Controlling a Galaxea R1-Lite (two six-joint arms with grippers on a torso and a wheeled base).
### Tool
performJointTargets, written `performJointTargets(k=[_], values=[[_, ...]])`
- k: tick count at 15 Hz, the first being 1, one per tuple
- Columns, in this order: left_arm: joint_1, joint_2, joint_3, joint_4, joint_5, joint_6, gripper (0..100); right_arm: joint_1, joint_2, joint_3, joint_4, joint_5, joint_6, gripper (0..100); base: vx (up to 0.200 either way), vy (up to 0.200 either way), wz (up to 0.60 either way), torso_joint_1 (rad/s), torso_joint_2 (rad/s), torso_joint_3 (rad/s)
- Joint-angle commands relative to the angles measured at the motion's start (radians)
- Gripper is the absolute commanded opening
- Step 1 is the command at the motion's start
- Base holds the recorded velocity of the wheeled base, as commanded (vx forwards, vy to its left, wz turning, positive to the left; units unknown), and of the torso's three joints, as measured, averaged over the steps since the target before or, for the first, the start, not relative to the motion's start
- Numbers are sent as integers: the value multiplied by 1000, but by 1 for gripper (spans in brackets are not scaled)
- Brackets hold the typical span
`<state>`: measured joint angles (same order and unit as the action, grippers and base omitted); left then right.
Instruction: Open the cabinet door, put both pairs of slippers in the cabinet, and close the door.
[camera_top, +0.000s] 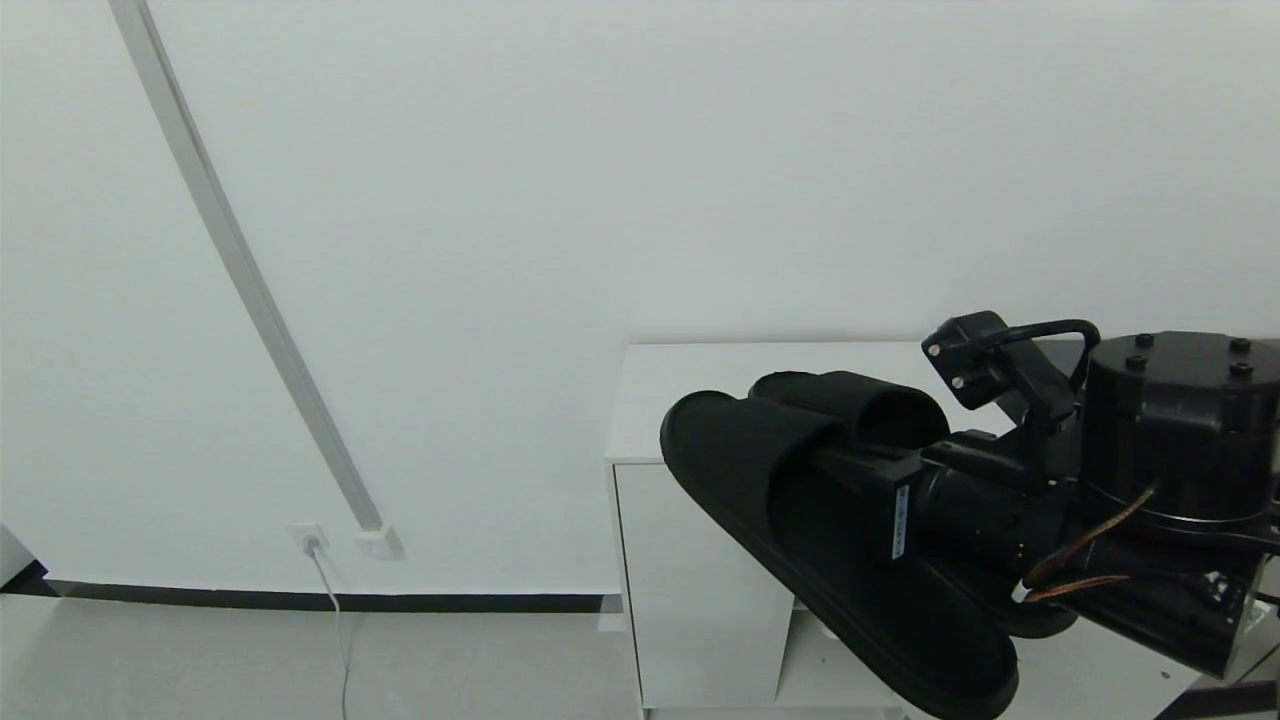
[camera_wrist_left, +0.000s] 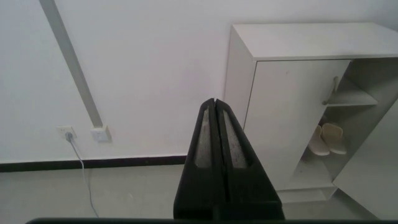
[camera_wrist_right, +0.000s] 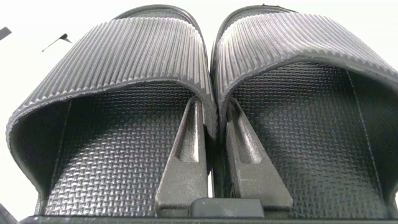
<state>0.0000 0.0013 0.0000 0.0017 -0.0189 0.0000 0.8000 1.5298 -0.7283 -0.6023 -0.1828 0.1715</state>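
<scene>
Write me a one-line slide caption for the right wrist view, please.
Right gripper shut on a pair of black slippers, one finger inside each slipper, pinching them together side by side.

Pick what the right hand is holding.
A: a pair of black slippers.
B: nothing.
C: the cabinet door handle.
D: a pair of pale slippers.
A: the right hand is clamped on the two touching straps of the black slippers, one finger inside each, while the pale pair sits inside the cabinet.
</scene>
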Motion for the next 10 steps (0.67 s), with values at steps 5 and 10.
performJointTargets(k=[5,10], values=[[0,0,0,0,1,0,0,1,-3,4,1,0,0,0,0,-40,0,0,0,-1],[0,0,0,0,-1,0,0,1,-5,6,1,0,0,0,0,-200,0,1,4,0]])
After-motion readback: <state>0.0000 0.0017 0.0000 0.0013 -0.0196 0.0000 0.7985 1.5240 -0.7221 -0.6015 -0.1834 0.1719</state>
